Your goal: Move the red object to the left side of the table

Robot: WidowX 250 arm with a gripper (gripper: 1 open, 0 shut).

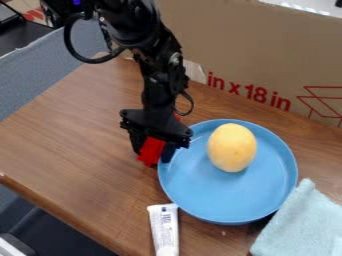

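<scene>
Reaching almost straight down, the pincer [156, 146] straddles the red object [152, 151], its jaws on either side of the block; whether they actually squeeze it I cannot tell. Block and pincer sit on the table [67, 130], just beside the rim of the blue plate [261, 195] holding a yellow fruit [233, 147]. That upright approach probably suits carrying it away from the plate. A white tube [163, 228] lies nearer the camera.
</scene>
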